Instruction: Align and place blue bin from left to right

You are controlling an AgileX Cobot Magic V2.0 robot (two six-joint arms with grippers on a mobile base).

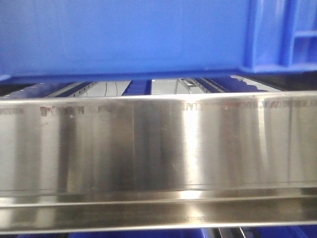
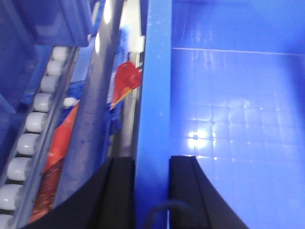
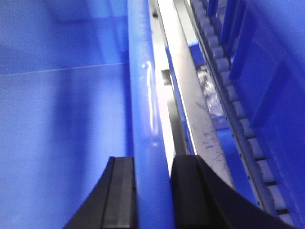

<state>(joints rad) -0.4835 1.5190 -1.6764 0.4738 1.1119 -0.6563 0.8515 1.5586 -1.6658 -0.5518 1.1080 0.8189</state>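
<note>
Gleaming steel rail (image 1: 158, 148) under blue bin (image 1: 124, 34)

a warehouse-style flow rack: white roller tracks (image 2: 33, 129) run left of the left gripper (image 2: 152, 164), a stainless steel rail (image 1: 158, 148) crosses the front, and blue plastic crates (image 2: 47, 24) sit beyond.

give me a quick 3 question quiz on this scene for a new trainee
1. True or false: the left gripper straddles a wall of the large mid-blue plastic bin.
2. What is the right gripper clamped on? A) a loose cup B) the bin's rim C) nothing
3. Fill in: in the front view, the shiny metal rail lies ___ the bin.
Key: 1 true; 2 B; 3 below
</note>
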